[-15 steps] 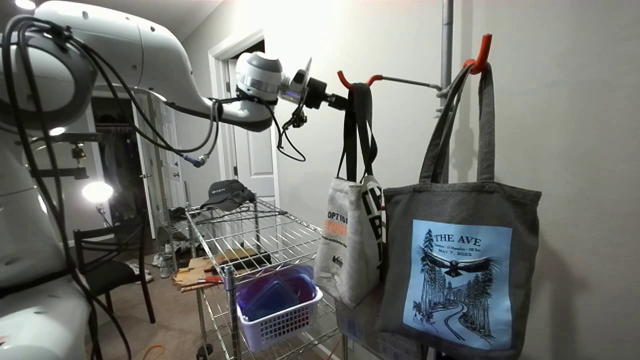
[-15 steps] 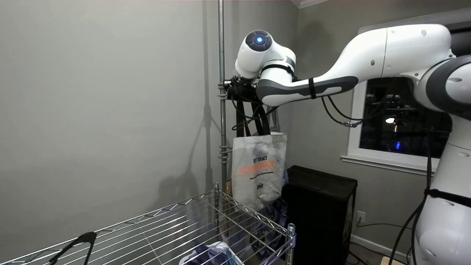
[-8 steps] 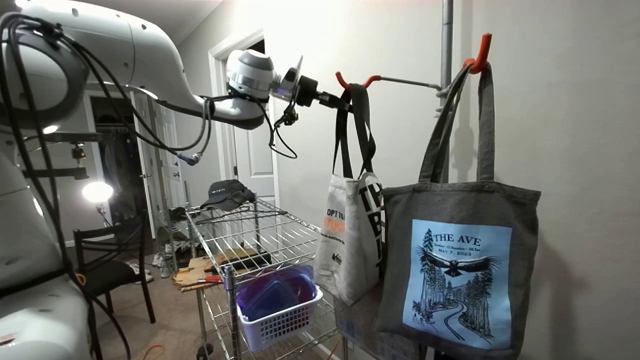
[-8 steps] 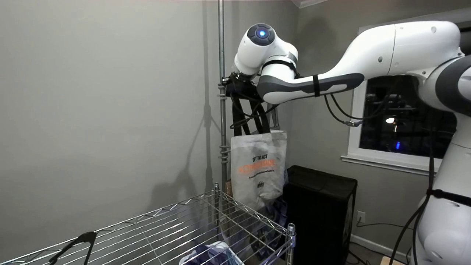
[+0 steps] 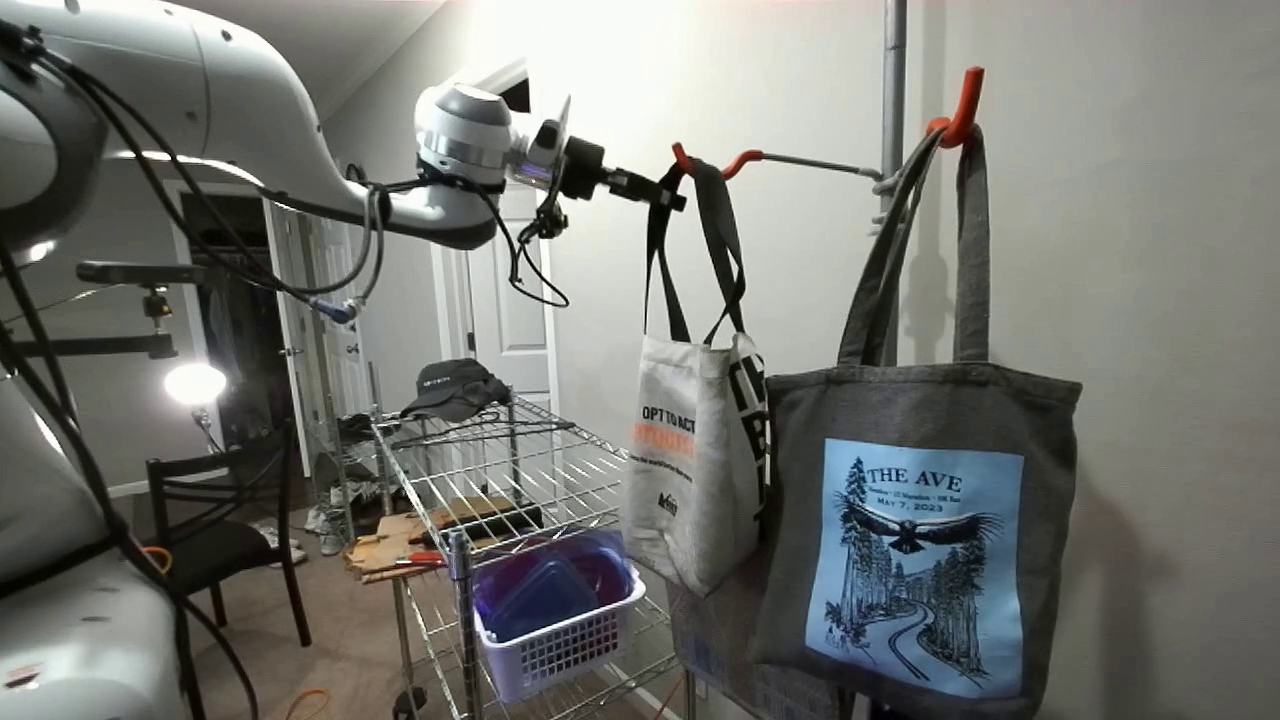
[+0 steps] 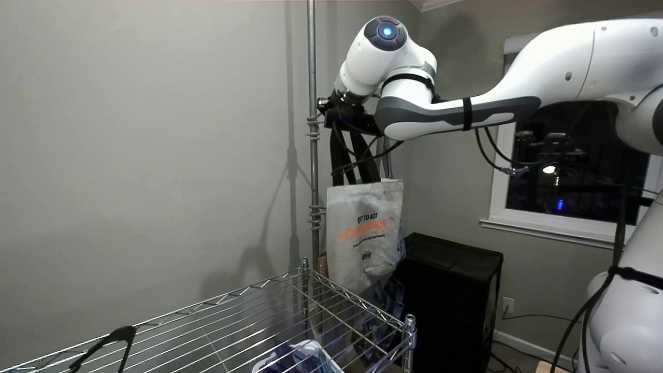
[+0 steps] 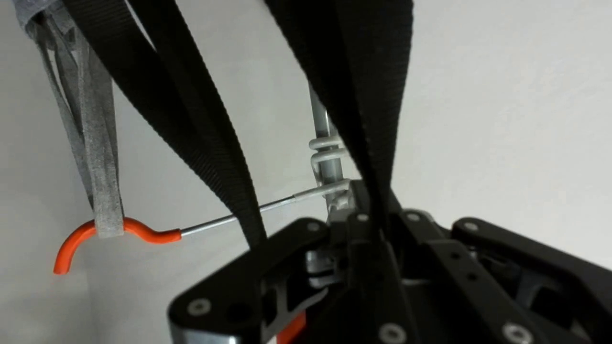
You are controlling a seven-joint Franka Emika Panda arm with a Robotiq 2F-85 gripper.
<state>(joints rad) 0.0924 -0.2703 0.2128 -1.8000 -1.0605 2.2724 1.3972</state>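
My gripper [image 5: 672,200] is shut on one black strap [image 5: 657,262] of a white tote bag [image 5: 690,450]. The bag hangs below with its front print towards an exterior view [image 6: 365,233]. Its other strap [image 5: 722,225] appears to loop over the outer part of an orange-tipped hook [image 5: 742,163]. In the wrist view one strap [image 7: 368,86] runs between the closed fingers [image 7: 368,196], and another strap [image 7: 191,119] passes beside them. A bit of orange hook [image 7: 292,328] shows behind the gripper. In an exterior view the arm hides the fingertips.
A grey tote bag [image 5: 920,405] hangs on another orange hook [image 5: 962,110] from the metal pole [image 5: 893,60]. A wire rack [image 5: 530,450] stands below, with a cap [image 5: 455,388] on top and a white basket [image 5: 560,650] beneath. A black box [image 6: 450,280] stands near the window.
My gripper has moved away from the pole, towards the hook's tip, and slightly up. The held strap has spread apart from the other strap, and the white bag has risen a little.
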